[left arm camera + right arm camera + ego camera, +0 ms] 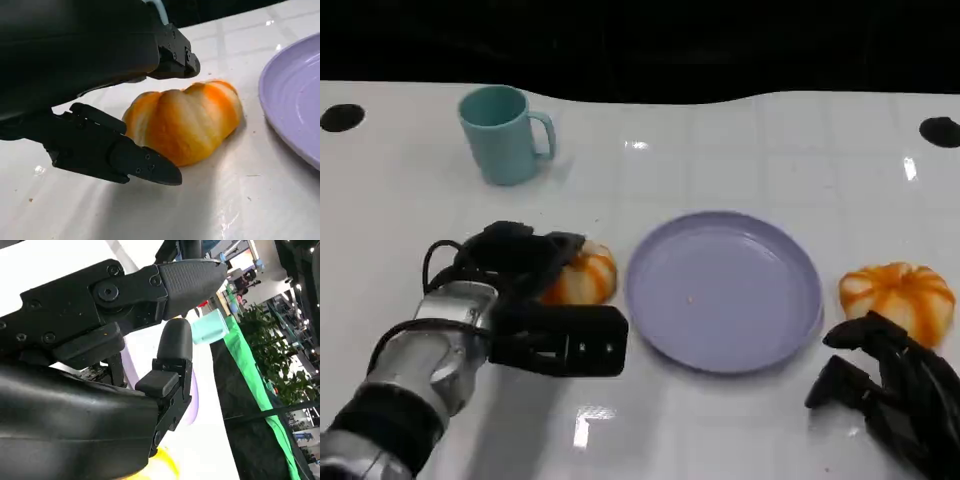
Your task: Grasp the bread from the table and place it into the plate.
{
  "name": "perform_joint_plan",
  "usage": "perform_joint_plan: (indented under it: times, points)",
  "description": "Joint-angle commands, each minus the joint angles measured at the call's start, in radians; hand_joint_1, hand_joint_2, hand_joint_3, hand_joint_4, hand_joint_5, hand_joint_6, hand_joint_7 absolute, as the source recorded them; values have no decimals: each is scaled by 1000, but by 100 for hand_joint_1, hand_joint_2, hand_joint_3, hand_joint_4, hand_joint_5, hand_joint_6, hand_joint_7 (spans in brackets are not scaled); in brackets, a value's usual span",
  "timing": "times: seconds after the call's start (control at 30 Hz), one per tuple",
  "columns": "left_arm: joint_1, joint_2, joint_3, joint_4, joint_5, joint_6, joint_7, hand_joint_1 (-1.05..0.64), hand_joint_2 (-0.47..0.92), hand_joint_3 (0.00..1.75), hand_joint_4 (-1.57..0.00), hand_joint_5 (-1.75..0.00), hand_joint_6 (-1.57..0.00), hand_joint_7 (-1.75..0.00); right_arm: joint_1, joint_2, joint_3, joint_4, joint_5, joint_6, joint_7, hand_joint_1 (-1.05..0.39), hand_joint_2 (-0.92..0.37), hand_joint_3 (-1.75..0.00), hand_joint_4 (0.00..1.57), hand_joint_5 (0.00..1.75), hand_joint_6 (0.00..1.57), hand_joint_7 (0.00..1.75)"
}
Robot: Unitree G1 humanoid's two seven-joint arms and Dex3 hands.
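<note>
Left hand sits at the bread, fingers spread wide on either side of it w/ a gap showing in the wrist view, so not gripping. Bread lies on the white bench, just left of the plate, near its rim but apart from it. It's an orange-and-cream lobed roll; the hand partly hides it in the head view. Plate is lavender, round, about mid-bench. Second orange bread lies on the plate's other side, near the rim, not touching. Right hand rests low at the bench's right front, just below that second bread; fingers look loosely apart, holding nothing. Teal mug stands upright toward the far left of the bench, handle pointing right, well apart from the rest.
</note>
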Motion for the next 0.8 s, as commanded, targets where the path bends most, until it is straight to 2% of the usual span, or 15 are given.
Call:
perform_joint_plan:
  times: [0.03, 0.23, 0.4, 0.43, 0.47, 0.5, 0.53, 0.57, 0.6, 0.67, 0.7, 0.77, 0.8]
  points:
    - [-63, -21, -25, 112, -17, -13, 39, -47, 83, 0, -7, -17, -22, -1, 20, -14, -1, -6, -14, -4, -16, -56, -92, -25, 68, 151, 63, 118]
    - [-121, -57, -48, 256, -33, -47, 101, -45, 87, 1, -11, -15, -24, -1, 27, -15, 4, -23, -11, 12, -23, -56, -92, -24, 67, 150, 62, 117]
    - [-135, -60, -38, 336, -74, -125, 207, -32, 92, 9, -28, -19, -36, -5, 31, -16, 7, -30, -13, 14, -24, -56, -92, -24, 66, 150, 61, 118]
    - [-133, -59, -27, 351, -88, -148, 248, -28, 92, 21, -60, -46, -71, -13, 32, -16, 7, -31, -11, 15, -23, -56, -92, -23, 66, 151, 61, 119]
    - [-129, -58, -17, 369, -100, -170, 300, -26, 92, 23, -75, -62, -91, -15, 32, -15, 6, -31, -9, 18, -22, -57, -92, -23, 66, 151, 61, 119]
    - [-129, -58, -13, 384, -108, -185, 337, -24, 92, 28, -79, -126, -94, -64, 32, -15, 6, -31, -8, 20, -21, -57, -92, -22, 66, 151, 61, 119]
    - [-130, -61, -14, 400, -107, -184, 372, -23, 92, 29, -79, -150, -85, -97, 32, -16, 6, -31, -8, 19, -22, -57, -92, -22, 66, 151, 61, 119]
    - [-131, -63, -15, 412, -107, -185, 394, -23, 92, 33, -81, -162, -74, -130, 33, -16, 6, -32, -9, 20, -23, -56, -92, -22, 66, 151, 61, 119]
    - [-133, -64, -14, 422, -109, -182, 407, -22, 92, 37, -82, -169, -65, -157, 33, -16, 6, -33, -10, 21, -23, -56, -92, -23, 66, 151, 61, 119]
    - [-136, -65, -13, 434, -112, -181, 418, -20, 92, 41, -82, -174, -60, -171, 34, -17, 7, -35, -10, 22, -24, -56, -92, -23, 67, 152, 61, 120]
    - [-139, -66, -15, 438, -112, -172, 415, -20, 92, 41, -81, -174, -60, -166, 34, -16, 6, -35, -10, 22, -25, -56, -92, -23, 67, 152, 61, 120]
    - [-143, -66, -19, 442, -114, -161, 411, -22, 92, 38, -78, -175, -66, -138, 34, -15, 4, -35, -9, 21, -27, -56, -92, -22, 67, 152, 61, 120]
    - [-144, -64, -24, 440, -110, -159, 416, -23, 92, 38, -78, -175, -65, -141, 31, -15, 3, -29, -8, 18, -24, -56, -92, -22, 67, 152, 61, 120]
